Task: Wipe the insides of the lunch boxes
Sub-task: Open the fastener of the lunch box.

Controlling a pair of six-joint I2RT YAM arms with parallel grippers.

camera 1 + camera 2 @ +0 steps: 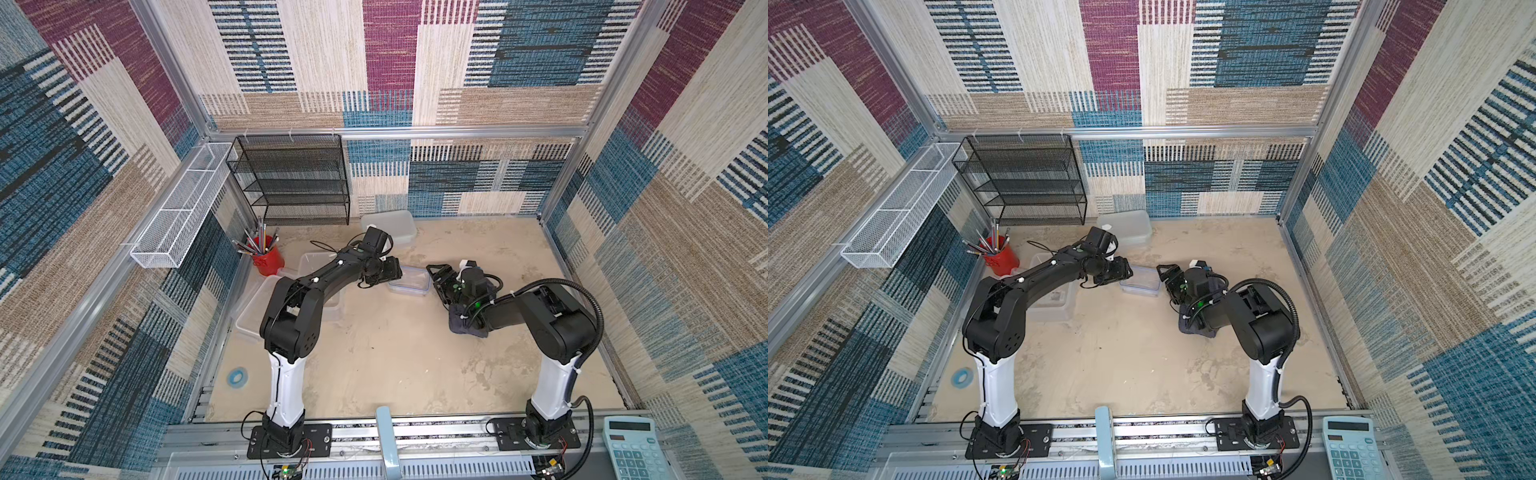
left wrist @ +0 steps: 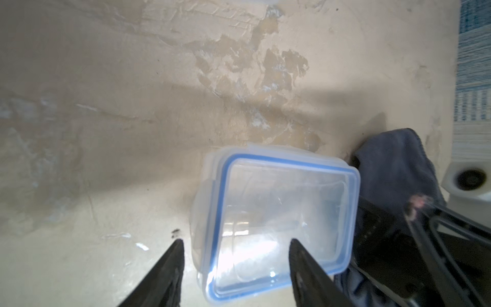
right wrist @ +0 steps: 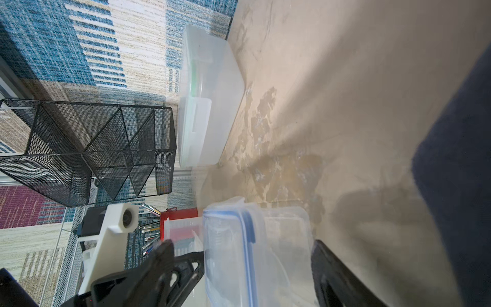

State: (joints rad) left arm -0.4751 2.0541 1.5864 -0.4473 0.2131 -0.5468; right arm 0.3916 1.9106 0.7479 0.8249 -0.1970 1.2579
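Observation:
The small lunch box [image 1: 409,281] [image 1: 1140,283], clear with a blue-rimmed lid on it, sits mid-table between both arms. My left gripper [image 1: 395,272] [image 2: 236,242] is open at its left end, one finger over the lid [image 2: 276,220] and one beside it. My right gripper [image 1: 435,277] [image 3: 241,244] is open, with a finger either side of the box [image 3: 255,252]. The medium lunch box [image 1: 388,226] [image 3: 210,98], green-rimmed, stands at the back wall. Partly hidden under my left arm is the large lunch box [image 1: 316,259]. The grey-blue cloth [image 1: 465,326] [image 2: 396,164] lies under my right wrist.
A whitish lid [image 1: 251,311] lies by the left wall. The red cup of pencils [image 1: 268,259] stands behind it, and a black mesh rack [image 1: 291,178] is at the back left. A blue tape roll [image 1: 237,376] lies front left, a calculator [image 1: 629,449] front right.

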